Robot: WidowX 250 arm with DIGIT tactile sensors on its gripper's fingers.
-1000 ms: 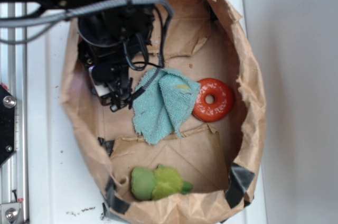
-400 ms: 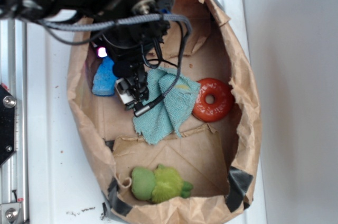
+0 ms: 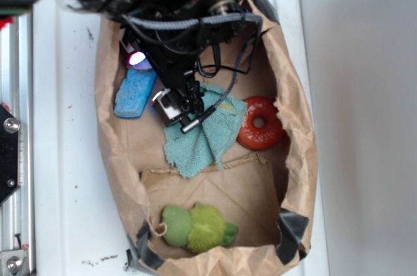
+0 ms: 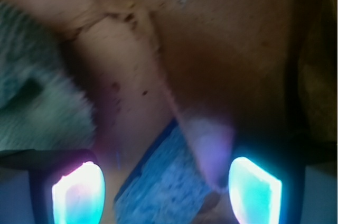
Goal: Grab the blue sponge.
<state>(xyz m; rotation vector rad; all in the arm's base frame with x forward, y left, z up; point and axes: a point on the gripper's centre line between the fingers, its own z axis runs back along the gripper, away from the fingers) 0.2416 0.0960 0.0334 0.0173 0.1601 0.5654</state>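
Note:
The blue sponge (image 3: 135, 92) is a small light-blue speckled block lying on the brown paper at the upper left inside the bag. In the exterior view my gripper (image 3: 180, 112) hangs just right of it, over the left edge of the teal cloth (image 3: 202, 134). In the wrist view the sponge (image 4: 168, 179) shows at the bottom, slanted, between my two glowing fingertips (image 4: 79, 192). The gripper (image 4: 166, 195) is open, with gaps on both sides of the sponge. Whether the fingers touch it cannot be told.
A torn brown paper bag (image 3: 303, 152) walls everything in. A red ring (image 3: 262, 123) lies right of the cloth, and a green plush toy (image 3: 195, 226) sits at the near end. The teal cloth (image 4: 37, 102) fills the wrist view's left. A metal rail (image 3: 13, 159) runs along the far left.
The arm has swung to the right and up, uncovering the blue sponge that it hid a second ago. The bag's left wall has shifted right. The gripper stays open.

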